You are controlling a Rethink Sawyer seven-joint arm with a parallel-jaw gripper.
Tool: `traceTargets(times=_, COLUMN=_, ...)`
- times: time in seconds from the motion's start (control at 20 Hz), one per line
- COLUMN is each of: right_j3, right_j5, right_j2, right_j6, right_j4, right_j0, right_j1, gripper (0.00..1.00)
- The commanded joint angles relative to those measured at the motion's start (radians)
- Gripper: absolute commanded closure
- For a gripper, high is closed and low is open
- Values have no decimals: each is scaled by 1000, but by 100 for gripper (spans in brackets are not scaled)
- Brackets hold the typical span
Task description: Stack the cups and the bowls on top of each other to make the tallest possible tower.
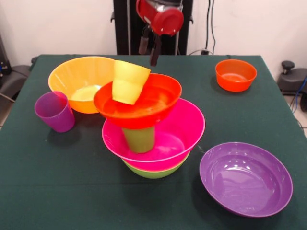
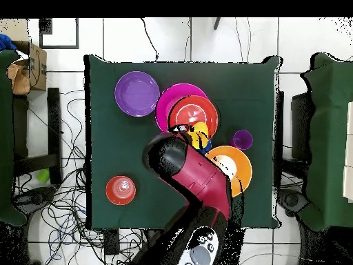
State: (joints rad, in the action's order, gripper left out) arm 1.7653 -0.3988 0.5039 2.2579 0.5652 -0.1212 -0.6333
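The tower (image 1: 148,129) is seen mid-tabletop; the yellow cup (image 1: 128,82) is tilted atop it. The tool (image 1: 149,51), wide open and empty, is held behind it. Toppling is risked.

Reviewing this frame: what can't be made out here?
- Gripper, front view: whether it is open or shut; the overhead view hides it under the arm.
- Green cup, front view: its top, covered by the red-orange bowl.
- Lime green bowl: mostly hidden by the pink bowl.
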Motion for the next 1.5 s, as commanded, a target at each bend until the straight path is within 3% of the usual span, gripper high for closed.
traceTargets(times=0.05, right_j3=30, right_j5=-105, right_j2=-49, right_j6=178, right_j4=-12, right_j0=3, right_j1=-18, gripper=0)
traceTargets(times=0.8, right_j3=2, right_j5=-94, right_j2=-75, right_j6=128, right_j4=-29, right_j0=68, right_j1=-6, gripper=0)
traceTargets(times=1.05, right_j3=10, right_j5=-5, right_j2=-120, right_j6=97, right_j4=-33, right_j0=111, right_j1=24, gripper=0)
traceTargets(times=1.5, right_j3=-15, right_j5=23, right_j2=-132, right_j6=128, right_j4=-28, right_j0=108, right_j1=55, gripper=0)
